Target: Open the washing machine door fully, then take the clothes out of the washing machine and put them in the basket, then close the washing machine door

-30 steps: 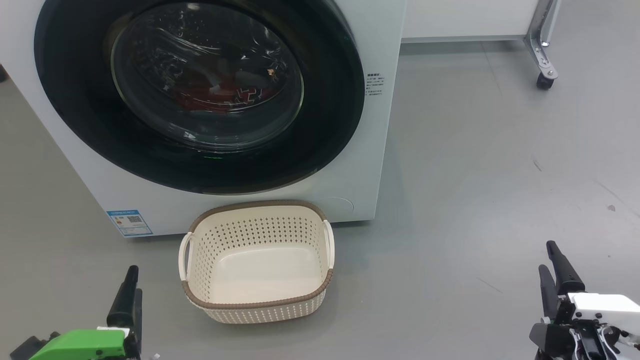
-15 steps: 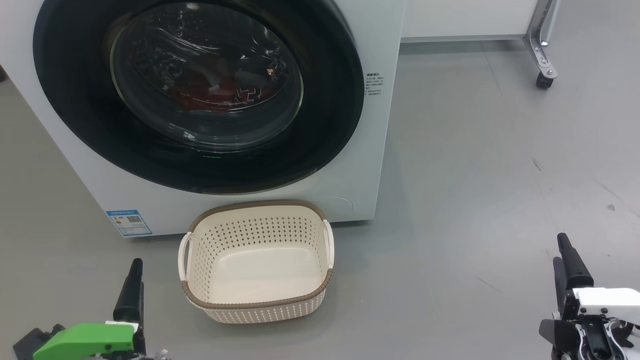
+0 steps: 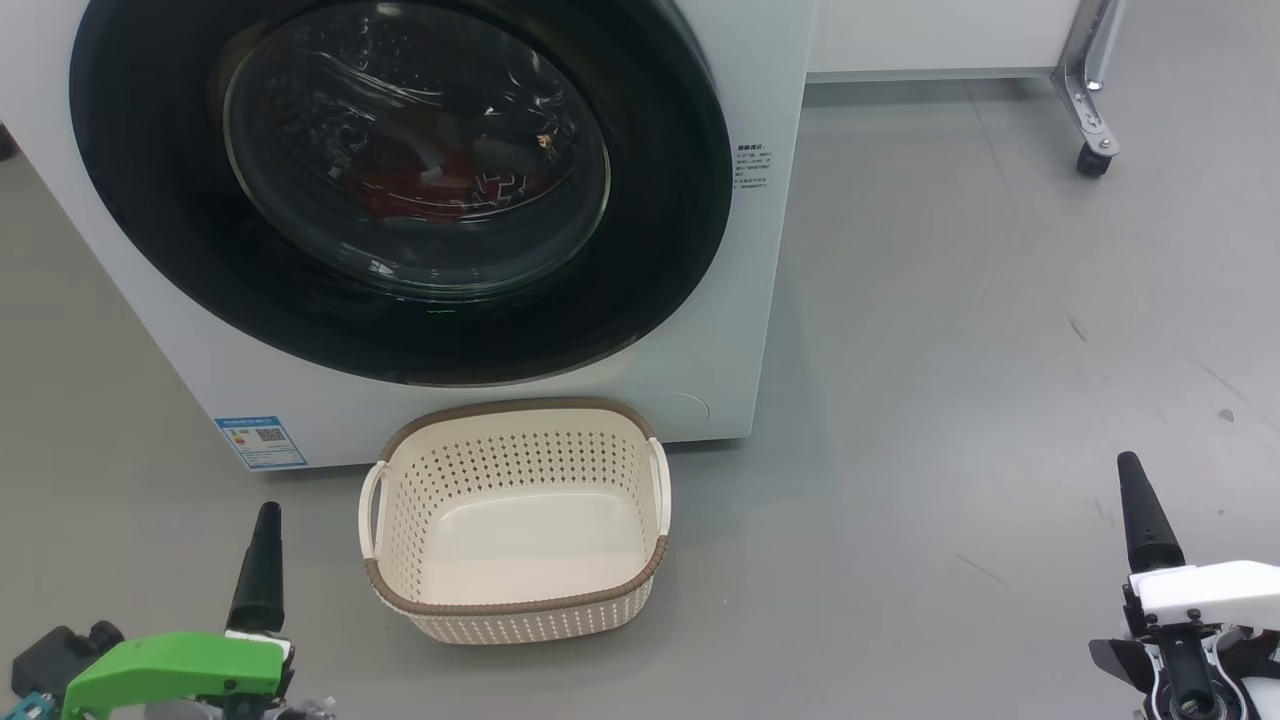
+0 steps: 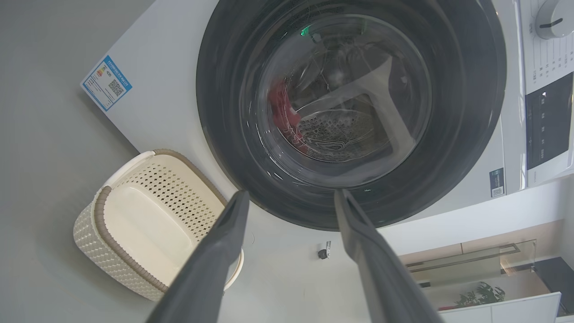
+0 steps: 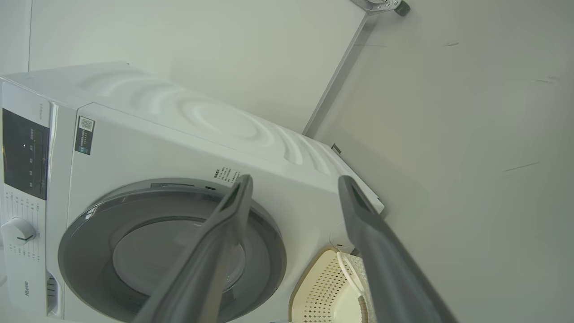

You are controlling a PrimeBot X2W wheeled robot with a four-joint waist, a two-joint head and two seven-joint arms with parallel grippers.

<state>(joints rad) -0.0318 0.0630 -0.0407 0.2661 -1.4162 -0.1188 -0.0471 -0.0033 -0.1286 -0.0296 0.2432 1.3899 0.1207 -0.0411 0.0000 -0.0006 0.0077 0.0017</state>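
Head view first: got the white washing machine [image 3: 770,290] filling the top left, with the washing machine door [image 3: 140,220] shut flush against its front and the clothes [image 3: 430,190] showing red through the glass, down in the drum. Got the basket [image 3: 520,622] sitting on the grey floor [image 3: 950,350] right in front of the machine, just below the door, bare cream bottom showing. Then the left gripper [image 3: 264,540] hanging near the basket, well short of the machine, and the right gripper [image 3: 1140,505] way off past the machine's right corner. Just 1 finger of each clear from up here, so can't call the spread from this angle. Left wrist view: 2 fingers [image 4: 215,260] spread wide on open air, aimed at the door's black rim, basket down by the machine's foot. Right wrist view: same deal, 2 fingers [image 5: 381,251] wide apart and gripping nothing, pointed at the machine's front, with a corner of the basket at its base.
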